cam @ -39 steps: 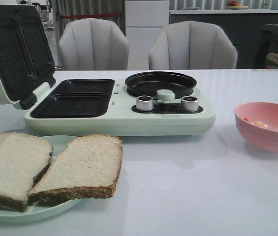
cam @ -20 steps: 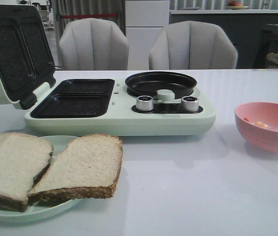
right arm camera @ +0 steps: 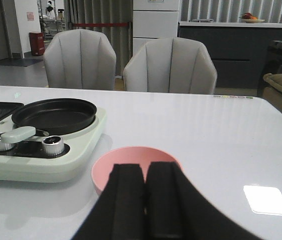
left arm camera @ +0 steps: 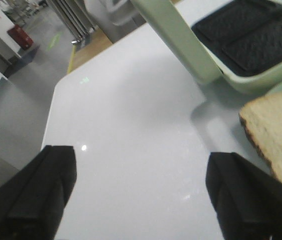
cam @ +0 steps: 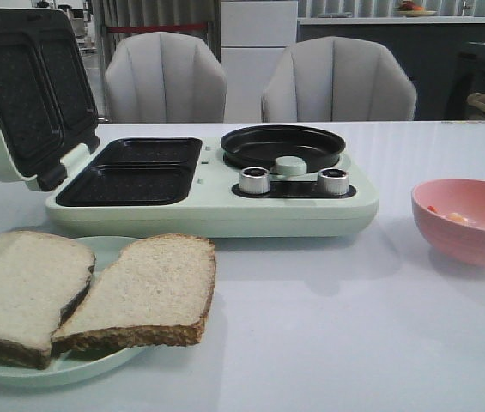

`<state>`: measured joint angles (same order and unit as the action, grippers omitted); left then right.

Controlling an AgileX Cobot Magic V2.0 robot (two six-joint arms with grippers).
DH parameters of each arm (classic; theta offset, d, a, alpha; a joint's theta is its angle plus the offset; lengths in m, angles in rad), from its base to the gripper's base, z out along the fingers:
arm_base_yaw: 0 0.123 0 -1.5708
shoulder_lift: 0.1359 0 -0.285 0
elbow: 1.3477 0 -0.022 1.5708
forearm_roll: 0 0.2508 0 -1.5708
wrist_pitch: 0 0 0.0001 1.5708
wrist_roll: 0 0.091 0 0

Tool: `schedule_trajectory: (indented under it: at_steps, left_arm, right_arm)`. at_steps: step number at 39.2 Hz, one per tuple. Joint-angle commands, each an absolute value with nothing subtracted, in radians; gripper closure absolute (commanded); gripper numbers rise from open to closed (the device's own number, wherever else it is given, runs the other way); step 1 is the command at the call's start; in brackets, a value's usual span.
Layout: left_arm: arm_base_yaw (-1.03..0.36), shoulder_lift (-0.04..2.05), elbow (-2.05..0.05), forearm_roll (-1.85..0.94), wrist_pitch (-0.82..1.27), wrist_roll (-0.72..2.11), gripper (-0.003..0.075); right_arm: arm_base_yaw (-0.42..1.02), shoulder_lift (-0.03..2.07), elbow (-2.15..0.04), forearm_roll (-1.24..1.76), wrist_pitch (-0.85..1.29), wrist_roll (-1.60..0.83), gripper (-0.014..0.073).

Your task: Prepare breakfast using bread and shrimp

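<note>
Two slices of bread (cam: 143,292) (cam: 21,287) lie overlapping on a pale green plate (cam: 70,365) at the front left. One slice's corner shows in the left wrist view (left arm camera: 275,130). A few tiny orange-pink bits of shrimp (cam: 452,216) lie in the pink bowl (cam: 469,245) at the right. My left gripper (left arm camera: 141,165) is open and empty above bare table, beside the bread. My right gripper (right arm camera: 145,172) is shut and empty, just in front of the pink bowl (right arm camera: 106,172), hiding its inside. Neither gripper shows in the front view.
A pale green breakfast maker (cam: 216,202) stands mid-table with its lid (cam: 19,90) raised, two black sandwich plates (cam: 130,172), a round black pan (cam: 281,146) and two silver knobs (cam: 253,180) (cam: 333,181). Two grey chairs (cam: 165,77) stand behind the table.
The whole front view has shifted slightly to the right. No object on the table has moved relative to the others.
</note>
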<state>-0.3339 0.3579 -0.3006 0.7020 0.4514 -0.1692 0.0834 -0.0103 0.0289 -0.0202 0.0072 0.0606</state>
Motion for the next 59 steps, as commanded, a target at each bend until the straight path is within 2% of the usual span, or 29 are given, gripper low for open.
schedule_trajectory:
  at_steps: [1, 16, 21, 29, 39, 46, 59]
  left_arm:
    - [-0.421, 0.430, -0.331, 0.777, 0.492, -0.183, 0.0136]
    - [-0.794, 0.719, -0.331, 0.965, 0.691, -0.183, 0.0137]
    - [-0.854, 0.837, -0.331, 1.047, 0.699, -0.183, 0.0137]
    - [-0.857, 1.065, -0.336, 1.141, 0.683, -0.183, 0.0137]
    - [-0.843, 1.240, -0.372, 1.220, 0.670, -0.183, 0.0137]
    - [-0.795, 1.321, -0.439, 1.255, 0.670, -0.183, 0.0137]
    - [-0.788, 1.387, -0.475, 1.298, 0.636, -0.183, 0.0137]
  right_arm:
    - [0.078, -0.032, 0.010, -0.028, -0.071, 0.059, 0.0453]
    - [0.078, -0.032, 0.010, -0.028, -0.071, 0.059, 0.0453]
    - [0.078, -0.032, 0.010, -0.028, -0.071, 0.059, 0.0453]
    - [0.078, -0.032, 0.010, -0.028, -0.071, 0.059, 0.0453]
    - [0.078, -0.032, 0.010, -0.028, -0.071, 0.059, 0.0453]
    - [0.078, -0.032, 0.010, -0.028, -0.071, 0.059, 0.0453]
    - [0.078, -0.032, 0.010, -0.028, -0.071, 0.059, 0.0453]
